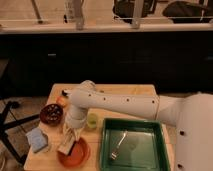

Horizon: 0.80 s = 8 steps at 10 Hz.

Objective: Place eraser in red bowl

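Observation:
The orange-red bowl [77, 154] sits at the front of the wooden table [125, 92]. My gripper [70, 136] points down over the bowl's left side and is shut on the eraser [65, 145], a pale beige block. The eraser hangs at the bowl's left rim, partly over its inside. I cannot tell if the eraser touches the bowl. The white arm reaches in from the right and hides part of the table behind it.
A dark maroon bowl [50, 113] stands left of the arm. A light blue sponge [38, 140] lies at the front left. A small yellow-green cup [92, 120] is next to the gripper. A green tray [150, 131] holding a fork [117, 147] lies to the right.

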Tool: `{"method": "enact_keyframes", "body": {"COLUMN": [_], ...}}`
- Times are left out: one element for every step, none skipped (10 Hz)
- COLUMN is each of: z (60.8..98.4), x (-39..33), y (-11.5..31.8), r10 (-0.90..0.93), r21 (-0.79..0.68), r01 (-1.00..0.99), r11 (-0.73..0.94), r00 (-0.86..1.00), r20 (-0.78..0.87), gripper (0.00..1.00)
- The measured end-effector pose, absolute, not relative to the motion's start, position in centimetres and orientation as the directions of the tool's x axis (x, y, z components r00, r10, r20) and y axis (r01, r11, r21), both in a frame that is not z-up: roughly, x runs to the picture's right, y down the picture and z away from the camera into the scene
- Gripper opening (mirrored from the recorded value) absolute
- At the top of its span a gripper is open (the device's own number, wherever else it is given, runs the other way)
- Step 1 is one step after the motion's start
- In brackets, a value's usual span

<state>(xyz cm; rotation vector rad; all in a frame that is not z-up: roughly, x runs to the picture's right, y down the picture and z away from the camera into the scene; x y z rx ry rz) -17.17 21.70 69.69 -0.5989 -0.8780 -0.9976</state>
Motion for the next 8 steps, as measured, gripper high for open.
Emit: {"method": "enact_keyframes", "body": {"z": [69.9,70.1,70.3,70.4,70.4,70.5,70.6,70.6], "x": [-17.5,-17.6,-17.6,-17.6,-17.7,-17.7,-17.6,-17.5], "y": [22.1,22.3,22.6,22.8,23.0,23.3,23.6,23.9], "r10": [-0.462,-0.464,-0.464,-0.464,-0.463,-0.46,-0.456,-0.451], "r21": [-0.022,-0.005,0.011,0.026,0.037,0.048,0.053,0.059], "r01": [0.908,0.913,0.919,0.923,0.928,0.931,0.934,0.937], "r11": [0.418,0.407,0.394,0.383,0.372,0.361,0.354,0.346], "r00": [0.233,0.212,0.189,0.168,0.15,0.133,0.123,0.111], "r20": [0.856,0.86,0.865,0.87,0.874,0.878,0.881,0.885], "gripper": [0.0,0.0,0.0,0.0,0.0,0.0,0.0,0.0]}}
